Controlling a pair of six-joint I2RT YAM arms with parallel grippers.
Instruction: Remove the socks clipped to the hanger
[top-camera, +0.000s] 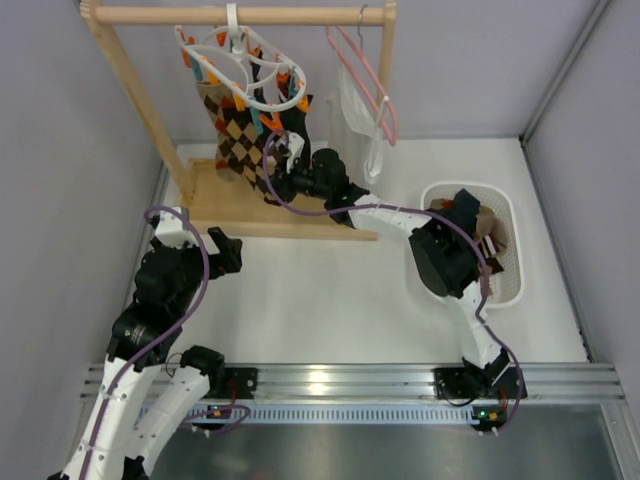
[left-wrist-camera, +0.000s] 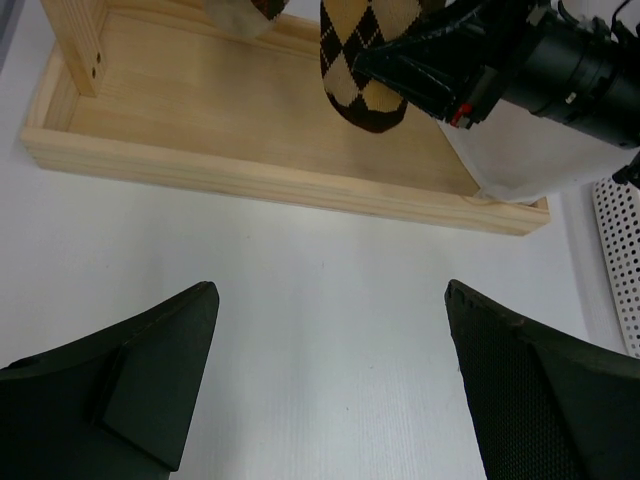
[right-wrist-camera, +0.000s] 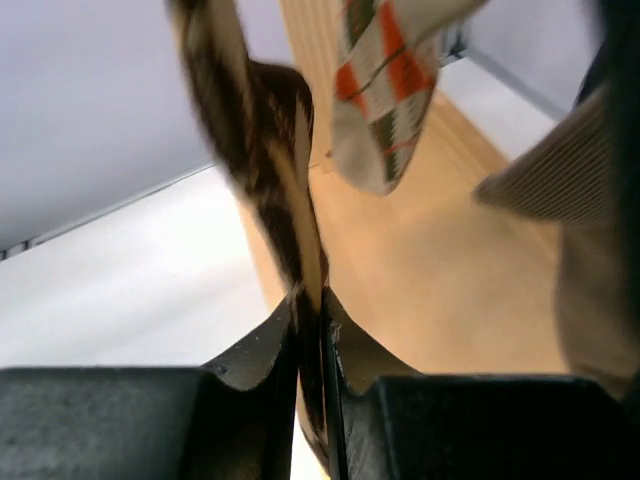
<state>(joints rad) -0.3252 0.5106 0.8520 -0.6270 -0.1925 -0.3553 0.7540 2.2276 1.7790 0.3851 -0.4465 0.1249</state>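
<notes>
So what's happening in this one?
The right end effector is clamped on a brown argyle sock that hangs clipped to the white hanger on the wooden rack. Other socks hang there too. The left end effector sits open above the table, holding nothing. Dark and brown fabric pieces lie in the white basket.

Bright, even light filled the top view. Shadows on the white counter (top-camera: 330, 300) were faint, and a glare spot sat on the metal rail (top-camera: 318, 381). The right wrist view was soft, the close argyle sock (right-wrist-camera: 262, 170) blurred. The left wrist view was sharper, the left end effector (left-wrist-camera: 330, 290) nearly featureless black.
</notes>
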